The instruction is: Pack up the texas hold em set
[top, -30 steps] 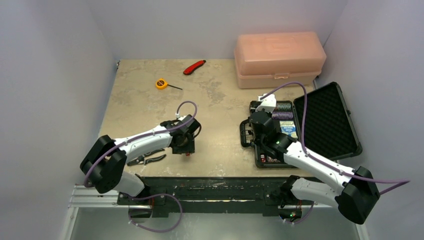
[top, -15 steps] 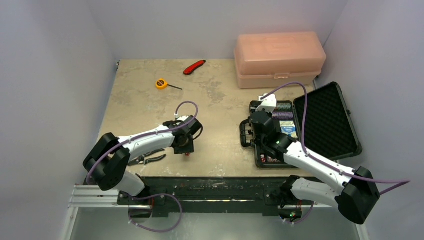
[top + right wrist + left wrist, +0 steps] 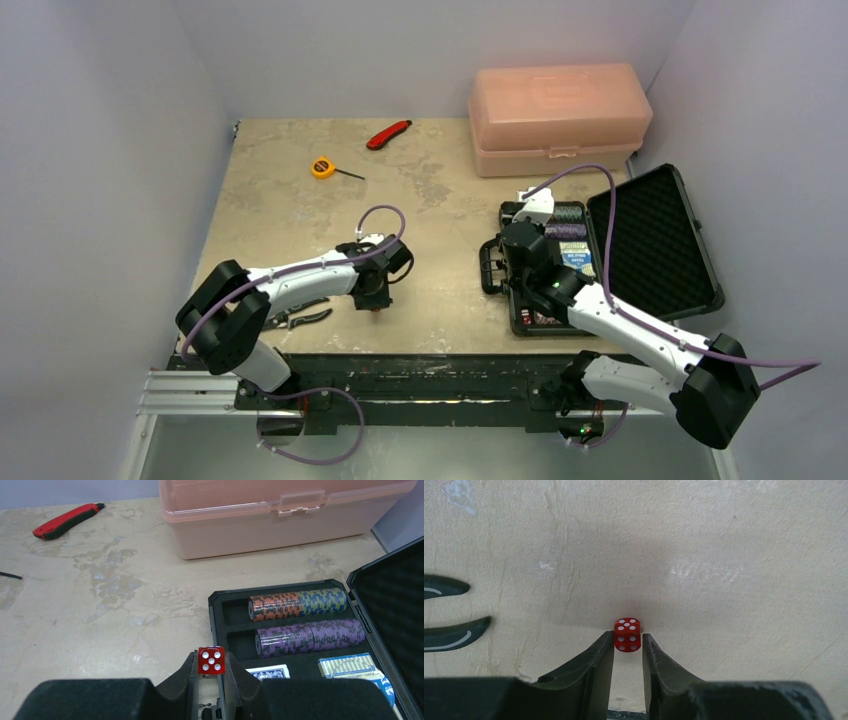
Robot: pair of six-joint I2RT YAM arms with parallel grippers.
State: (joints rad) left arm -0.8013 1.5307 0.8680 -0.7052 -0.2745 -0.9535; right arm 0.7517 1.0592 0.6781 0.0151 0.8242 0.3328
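Note:
The open black case (image 3: 497,272) lies at the right, its foam lid (image 3: 655,240) flat beside it. In the right wrist view it holds an orange and yellow chip roll (image 3: 297,603), a purple chip roll (image 3: 310,636) and blue card decks (image 3: 350,667). My right gripper (image 3: 211,667) is shut on a red die (image 3: 211,660) over the case's left edge (image 3: 214,625). My left gripper (image 3: 627,642) is down at the table, its fingertips closing around another red die (image 3: 627,634), which also shows in the top view (image 3: 376,309).
A translucent pink box (image 3: 558,118) stands at the back right. A red utility knife (image 3: 389,133) and a yellow tape measure (image 3: 322,167) lie at the back. Pruning shears (image 3: 295,318) lie left of my left gripper, and their handles show in the left wrist view (image 3: 449,630).
My left arm's elbow and wrist have shifted a little to the right while its fingertips stayed at the die. The right arm has not moved.

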